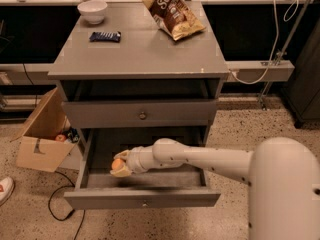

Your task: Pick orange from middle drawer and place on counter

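The middle drawer (pixel 142 198) is pulled open below the closed knobbed front. The orange (pixel 117 164) is a small round fruit at the drawer's left side, slightly above the drawer floor. My gripper (pixel 120 165) reaches into the drawer from the right on a white arm and is shut on the orange; the beige fingers (pixel 123 172) wrap its right side. The counter (pixel 145 54) is the grey top slab of the cabinet, above and behind the gripper.
On the counter stand a white bowl (pixel 92 10), a dark snack bar (pixel 105 36) and a brown chip bag (pixel 172 12). An open cardboard box (pixel 40 134) with a small red thing sits on the floor to the left. A cable (pixel 55 204) lies near the drawer front.
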You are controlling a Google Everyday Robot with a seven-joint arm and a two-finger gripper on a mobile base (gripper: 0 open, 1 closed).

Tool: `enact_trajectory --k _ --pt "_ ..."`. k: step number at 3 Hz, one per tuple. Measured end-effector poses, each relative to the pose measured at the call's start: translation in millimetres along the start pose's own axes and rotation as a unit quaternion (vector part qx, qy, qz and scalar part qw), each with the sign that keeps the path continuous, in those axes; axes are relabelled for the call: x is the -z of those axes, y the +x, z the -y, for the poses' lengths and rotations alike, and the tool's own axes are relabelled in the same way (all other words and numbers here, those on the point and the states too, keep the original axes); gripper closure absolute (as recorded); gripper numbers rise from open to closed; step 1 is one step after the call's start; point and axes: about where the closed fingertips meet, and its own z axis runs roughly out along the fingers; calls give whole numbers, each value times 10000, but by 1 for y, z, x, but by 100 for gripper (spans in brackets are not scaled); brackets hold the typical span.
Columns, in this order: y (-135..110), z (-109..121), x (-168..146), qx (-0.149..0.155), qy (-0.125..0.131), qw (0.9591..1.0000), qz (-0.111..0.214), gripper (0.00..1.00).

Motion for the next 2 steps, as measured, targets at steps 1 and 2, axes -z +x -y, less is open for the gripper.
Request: enact_trajectory --k 1,2 --pt "-48 -4 69 246 62 9981 560 100" --pt "-81 7 142 425 369 9948 850 100"
